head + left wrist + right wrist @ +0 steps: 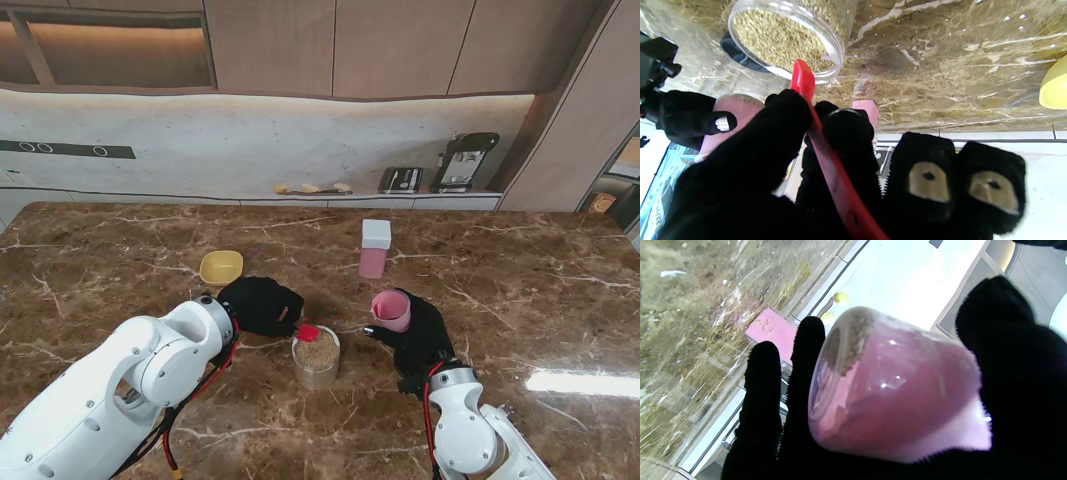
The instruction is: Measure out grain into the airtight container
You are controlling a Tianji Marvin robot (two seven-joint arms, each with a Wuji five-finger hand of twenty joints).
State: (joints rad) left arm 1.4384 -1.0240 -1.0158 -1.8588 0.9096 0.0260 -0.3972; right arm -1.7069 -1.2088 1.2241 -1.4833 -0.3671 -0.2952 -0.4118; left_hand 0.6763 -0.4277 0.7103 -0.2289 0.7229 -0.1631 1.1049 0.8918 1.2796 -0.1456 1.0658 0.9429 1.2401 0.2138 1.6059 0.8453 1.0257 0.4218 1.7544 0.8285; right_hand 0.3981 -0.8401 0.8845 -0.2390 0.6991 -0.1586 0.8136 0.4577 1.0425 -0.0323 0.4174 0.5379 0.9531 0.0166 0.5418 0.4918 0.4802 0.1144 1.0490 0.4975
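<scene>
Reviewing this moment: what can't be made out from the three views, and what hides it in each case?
- Red scoop: the inside of its bowl is out of sight in the left wrist view, turned away from the camera; too small in the stand view.
- Pink cup: how much grain it holds; the right hand wraps it and the right wrist view is blurred.
- Pink container: its contents; opaque lid, small in the stand view.
- Yellow bowl: cut by the frame edge in the left wrist view.

Left hand [262, 305] and right hand [417, 335] both clenched, each gripping something.
</scene>
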